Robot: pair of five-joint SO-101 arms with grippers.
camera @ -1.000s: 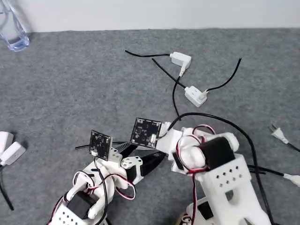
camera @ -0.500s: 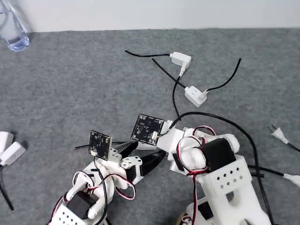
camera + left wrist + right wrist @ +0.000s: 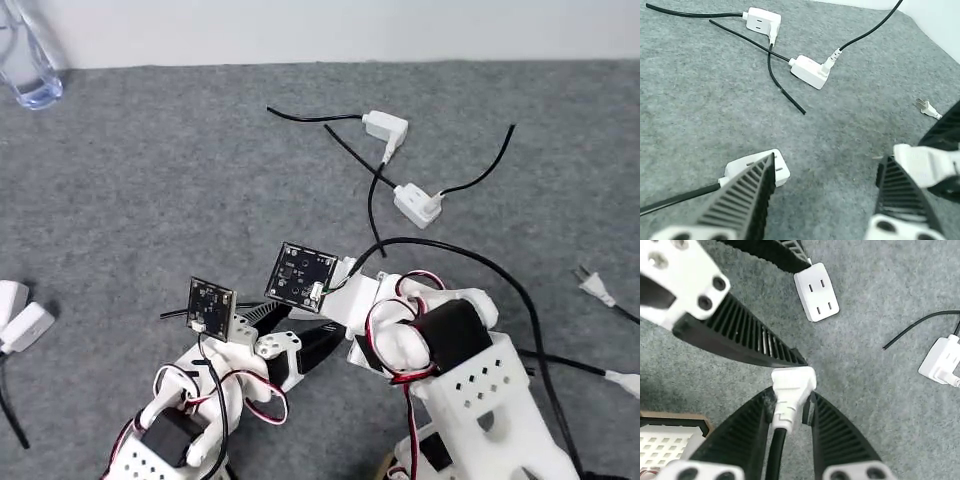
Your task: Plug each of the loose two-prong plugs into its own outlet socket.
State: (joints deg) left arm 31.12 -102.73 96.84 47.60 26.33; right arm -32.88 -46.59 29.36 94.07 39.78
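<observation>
Grey carpet (image 3: 150, 180) meets white wall (image 3: 300, 30); right fingers (image 3: 837, 437) clamp plug (image 3: 791, 390), left fingers (image 3: 746, 195) gape.

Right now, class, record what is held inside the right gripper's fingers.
A white two-prong plug is clamped in the right gripper, and its black cord runs back between the fingers. Its prongs cannot be seen. They are hidden behind a finger of the left gripper.
</observation>
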